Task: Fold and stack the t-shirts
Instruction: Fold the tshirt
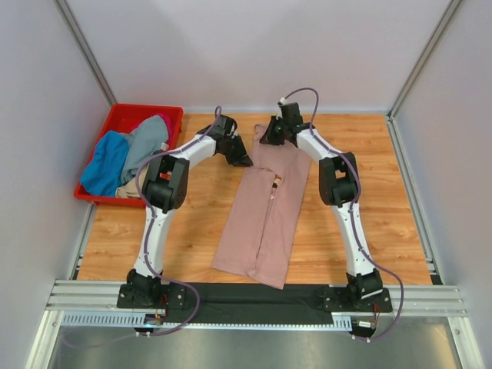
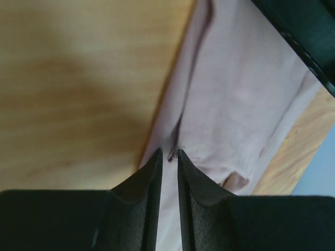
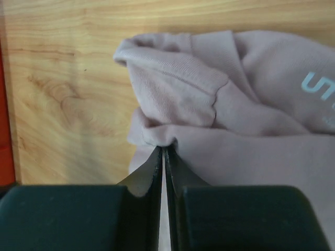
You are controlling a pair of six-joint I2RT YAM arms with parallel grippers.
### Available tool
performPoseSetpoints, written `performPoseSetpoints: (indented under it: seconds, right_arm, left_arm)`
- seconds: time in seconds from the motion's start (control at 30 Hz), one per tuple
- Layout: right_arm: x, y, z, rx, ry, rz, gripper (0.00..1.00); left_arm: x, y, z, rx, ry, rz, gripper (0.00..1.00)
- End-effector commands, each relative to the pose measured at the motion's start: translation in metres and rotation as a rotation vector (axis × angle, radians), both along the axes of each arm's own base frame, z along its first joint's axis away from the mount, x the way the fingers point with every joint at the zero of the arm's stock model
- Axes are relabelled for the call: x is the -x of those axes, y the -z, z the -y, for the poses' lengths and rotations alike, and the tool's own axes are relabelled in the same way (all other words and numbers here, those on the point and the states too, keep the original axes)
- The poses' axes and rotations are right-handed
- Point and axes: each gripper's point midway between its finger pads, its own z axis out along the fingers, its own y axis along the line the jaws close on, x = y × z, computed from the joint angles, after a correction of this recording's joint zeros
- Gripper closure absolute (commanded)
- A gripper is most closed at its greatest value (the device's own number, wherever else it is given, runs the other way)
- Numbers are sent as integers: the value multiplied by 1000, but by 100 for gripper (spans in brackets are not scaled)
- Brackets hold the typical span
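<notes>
the wooden worktop [image 1: 384, 200] is carrying the dusty-pink t-shirt [image 1: 261, 223], which is lying flat near the middle, folded lengthwise into a narrow strip. its long axis is running from the far edge toward the arm bases, leaning slightly – the far end is sitting a little to the right and the near end a little to the left. the far end is bunching up in soft folds, where pale blue lettering is showing in the right wrist view.

the red crate [image 1: 127, 114] is sitting at the far left corner of the worktop, well apart from the pink shirt. it is holding a heap of crumpled shirts: a blue t-shirt [image 1: 108, 165] at the near left, a grey t-shirt [image 1: 142, 150] beside it and a magenta t-shirt [image 1: 163, 121] peeking out at the far side.

the right gripper [image 1: 269, 137] is at the shirt's far end, its jaws pressing together and pinching a fold of the pink cloth. the left gripper [image 1: 240, 159] is at the shirt's left edge, jaws a narrow slit apart – i cannot tell whether any cloth is caught between them.
</notes>
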Motion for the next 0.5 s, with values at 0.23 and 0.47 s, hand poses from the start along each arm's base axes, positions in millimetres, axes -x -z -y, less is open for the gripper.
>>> performPoseSetpoints:
  seconds: [0.23,0.47]
  right_arm:
    - [-50,-51,-27,-203,-22,248,94]
    - [-43,-71,-24,-216,-49,254,89]
  left_arm:
    - [-28,8,24,77,7,0,75]
    - [-11,16,-3,-59,-20,-58,73]
